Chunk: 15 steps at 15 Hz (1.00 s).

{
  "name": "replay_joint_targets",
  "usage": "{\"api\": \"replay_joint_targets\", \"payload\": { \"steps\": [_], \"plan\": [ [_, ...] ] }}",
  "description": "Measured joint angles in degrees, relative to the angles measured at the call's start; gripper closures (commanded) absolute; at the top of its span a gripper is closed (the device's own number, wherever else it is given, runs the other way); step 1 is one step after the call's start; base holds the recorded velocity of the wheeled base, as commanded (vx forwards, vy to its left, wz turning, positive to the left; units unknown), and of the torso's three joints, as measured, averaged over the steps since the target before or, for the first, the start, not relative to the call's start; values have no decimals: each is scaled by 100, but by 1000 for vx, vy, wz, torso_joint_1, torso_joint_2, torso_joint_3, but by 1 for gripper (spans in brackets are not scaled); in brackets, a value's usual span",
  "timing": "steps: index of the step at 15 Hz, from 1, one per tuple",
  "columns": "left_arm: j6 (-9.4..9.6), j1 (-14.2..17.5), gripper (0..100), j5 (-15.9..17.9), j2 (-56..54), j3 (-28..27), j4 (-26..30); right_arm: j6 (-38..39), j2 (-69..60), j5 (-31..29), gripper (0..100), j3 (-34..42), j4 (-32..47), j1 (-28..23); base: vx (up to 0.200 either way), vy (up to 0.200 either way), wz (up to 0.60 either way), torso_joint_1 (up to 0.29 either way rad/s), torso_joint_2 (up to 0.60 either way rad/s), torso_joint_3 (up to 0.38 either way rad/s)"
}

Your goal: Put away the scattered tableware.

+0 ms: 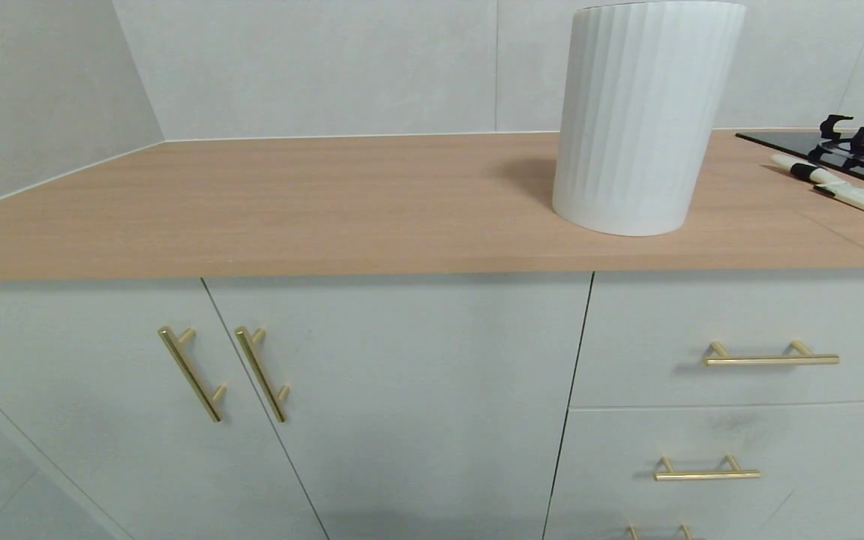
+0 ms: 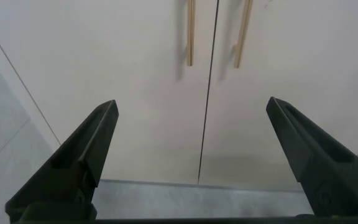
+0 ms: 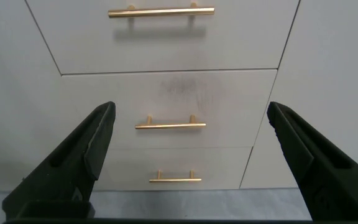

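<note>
White ribbed holder (image 1: 646, 112) on the wooden counter (image 1: 252, 202); we see the left gripper (image 2: 191, 104) before cabinet doors (image 2: 135, 93), the right gripper (image 3: 191, 107) before drawers (image 3: 185, 93) — both jaws wide apart, empty.

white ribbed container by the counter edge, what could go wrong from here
The white ribbed container stands near the countertop's front edge; an arm rising from below might tip it. The left gripper and right gripper hang open before the cabinet fronts, so lifting could snag the gold handles.
</note>
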<state>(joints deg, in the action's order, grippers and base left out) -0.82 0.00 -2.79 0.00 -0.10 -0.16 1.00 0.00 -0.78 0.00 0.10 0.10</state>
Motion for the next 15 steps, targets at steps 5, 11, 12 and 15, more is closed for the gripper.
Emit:
{"api": "replay_joint_targets", "payload": {
  "steps": [5,11,12,15],
  "plan": [
    [6,-5,0,0,0,0,5,-5,0,2,0,0,0,-10,0,-160,0,0,0,0],
    [2,0,0,0,0,0,5,-2,0,7,0,0,0,-5,0,-200,0,1,1,2],
    [2,0,0,1,0,0,0,-5,0,7,0,0,0,-2,0,-200,0,-2,2,2],
    [-2,-2,0,0,0,0,2,-5,0,7,0,0,0,-5,0,-200,0,1,9,1]
  ]
}}
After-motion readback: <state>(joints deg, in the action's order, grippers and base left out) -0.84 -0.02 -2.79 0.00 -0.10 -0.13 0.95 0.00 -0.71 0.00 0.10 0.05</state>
